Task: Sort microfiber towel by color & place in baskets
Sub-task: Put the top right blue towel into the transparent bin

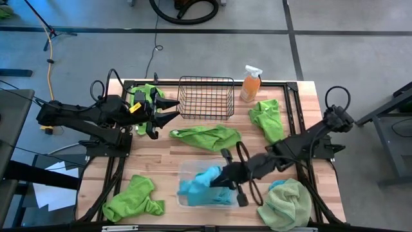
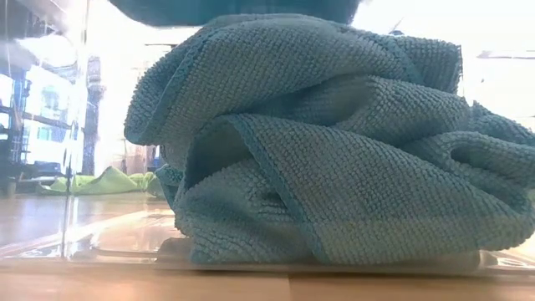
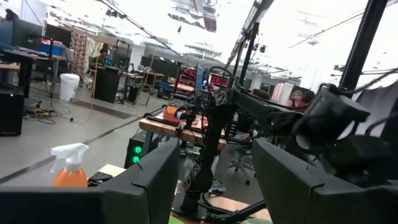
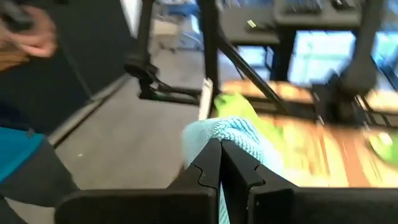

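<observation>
The clear tub point(image 1: 185, 169) stands at the table's near middle with turquoise towel point(image 1: 201, 185) heaped in it, resting on the tub's floor point(image 2: 334, 251). My right gripper point(image 1: 222, 177) is over the tub, shut on turquoise cloth point(image 4: 231, 132). My left gripper point(image 1: 172, 110) hovers open and holding nothing left of the black wire basket point(image 1: 206, 96), above a lime towel point(image 1: 145, 95). More lime towels lie flat on the table at the middle point(image 1: 207, 136), far right point(image 1: 268, 119) and near left point(image 1: 133, 198). A sage towel point(image 1: 286, 203) lies at the near right. My right gripper pinches a bunched part of a turquoise towel point(image 4: 239, 138) between its two shut fingers, at their free ends. The fingers come from the table's right side, slanting slightly down. The cloth below them point(image 1: 205, 180) hangs above the heaped towel in the tub; one layer or several, I cannot tell.
An orange spray bottle point(image 1: 251, 84) stands at the far edge, right of the wire basket. Bare wood shows between the tub and the near-left lime towel. In the low view, a lime towel point(image 2: 104, 181) lies on the table behind the tub. A person's hand point(image 4: 37, 34) shows beyond the table.
</observation>
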Robot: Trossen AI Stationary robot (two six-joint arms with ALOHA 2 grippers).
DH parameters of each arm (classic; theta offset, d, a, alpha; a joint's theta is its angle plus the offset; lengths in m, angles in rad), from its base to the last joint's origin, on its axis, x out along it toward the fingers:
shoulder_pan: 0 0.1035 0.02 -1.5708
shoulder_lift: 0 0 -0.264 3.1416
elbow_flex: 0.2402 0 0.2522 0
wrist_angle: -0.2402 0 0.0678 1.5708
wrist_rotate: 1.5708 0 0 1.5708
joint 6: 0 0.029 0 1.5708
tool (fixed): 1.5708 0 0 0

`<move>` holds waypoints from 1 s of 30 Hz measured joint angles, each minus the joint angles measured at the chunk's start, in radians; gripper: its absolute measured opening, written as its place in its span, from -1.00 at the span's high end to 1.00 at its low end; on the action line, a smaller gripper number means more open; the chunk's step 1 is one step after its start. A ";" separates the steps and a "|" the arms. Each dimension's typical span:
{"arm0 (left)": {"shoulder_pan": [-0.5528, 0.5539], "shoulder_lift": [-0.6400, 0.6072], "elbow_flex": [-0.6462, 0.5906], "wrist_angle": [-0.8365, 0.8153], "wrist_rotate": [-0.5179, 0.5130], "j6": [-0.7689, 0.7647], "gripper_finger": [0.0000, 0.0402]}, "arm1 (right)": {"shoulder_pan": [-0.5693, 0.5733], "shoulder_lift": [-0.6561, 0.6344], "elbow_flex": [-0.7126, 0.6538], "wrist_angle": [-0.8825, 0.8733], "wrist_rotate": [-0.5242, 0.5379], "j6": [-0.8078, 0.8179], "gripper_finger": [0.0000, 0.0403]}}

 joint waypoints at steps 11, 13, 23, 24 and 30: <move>0.000 0.000 0.000 -0.018 0.000 0.001 0.06 | 0.040 0.000 0.001 -0.285 0.137 0.465 1.00; 0.000 0.000 0.000 -0.031 0.000 0.001 0.06 | 0.027 0.005 0.002 -0.267 0.119 0.545 1.00; 0.000 0.000 0.000 -0.045 0.000 -0.007 0.06 | -0.029 0.114 0.072 -0.357 -0.042 0.958 1.00; 0.000 0.000 0.000 -0.045 0.000 -0.007 0.06 | -0.030 0.141 0.113 -0.398 -0.051 0.963 1.00; 0.000 0.000 0.000 -0.045 0.000 -0.004 0.06 | -0.050 0.347 0.443 -0.721 -0.088 1.104 1.00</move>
